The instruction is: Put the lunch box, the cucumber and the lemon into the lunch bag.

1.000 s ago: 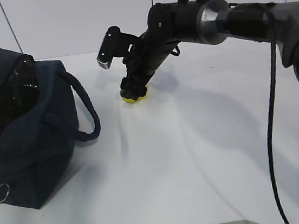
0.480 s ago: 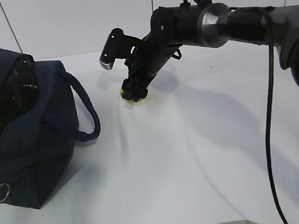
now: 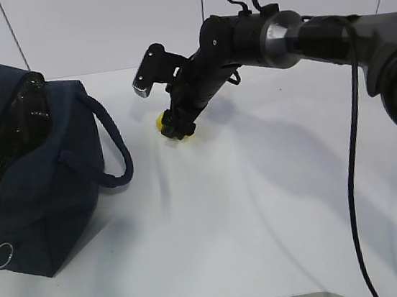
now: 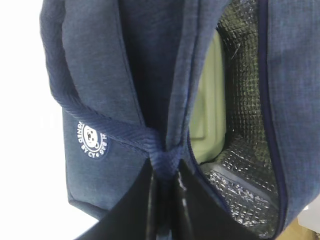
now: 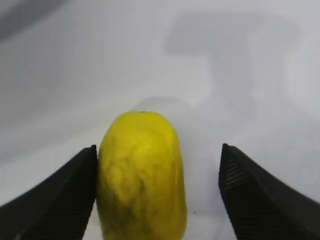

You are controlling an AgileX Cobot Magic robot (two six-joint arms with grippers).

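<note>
White table [image 3: 263,206], pale panelled wall [image 3: 96,23]

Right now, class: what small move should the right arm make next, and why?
Probably close the right tool on the lemon. Its jaws stand open on either side of the fruit, one touching it, the other apart, and the lemon still rests on the table.

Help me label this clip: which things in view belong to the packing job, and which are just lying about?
Job:
- lunch bag, open, handle pinched by the left gripper
- lunch box, already inside the bag
- lemon, on the table between the open right gripper jaws
- cucumber: not visible

Lying about:
- nothing else on the table
</note>
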